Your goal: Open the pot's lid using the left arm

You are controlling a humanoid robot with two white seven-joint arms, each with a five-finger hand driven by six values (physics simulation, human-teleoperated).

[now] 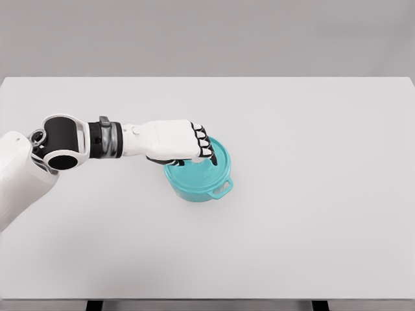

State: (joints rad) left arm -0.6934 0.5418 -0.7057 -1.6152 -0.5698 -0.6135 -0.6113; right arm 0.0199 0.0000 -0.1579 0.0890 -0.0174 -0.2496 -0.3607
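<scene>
The left hand point(174, 140) lies over the teal pot point(201, 183) on the tabletop point(311, 194), fingers point(202, 144) curled on its lid point(217, 162), seemingly gripping the hidden knob.

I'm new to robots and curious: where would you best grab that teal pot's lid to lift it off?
Probably at the centre of the round teal lid, from straight above: it lies flat on the teal pot. The white left hand already covers that spot, fingers curled down, hiding any knob.
</scene>
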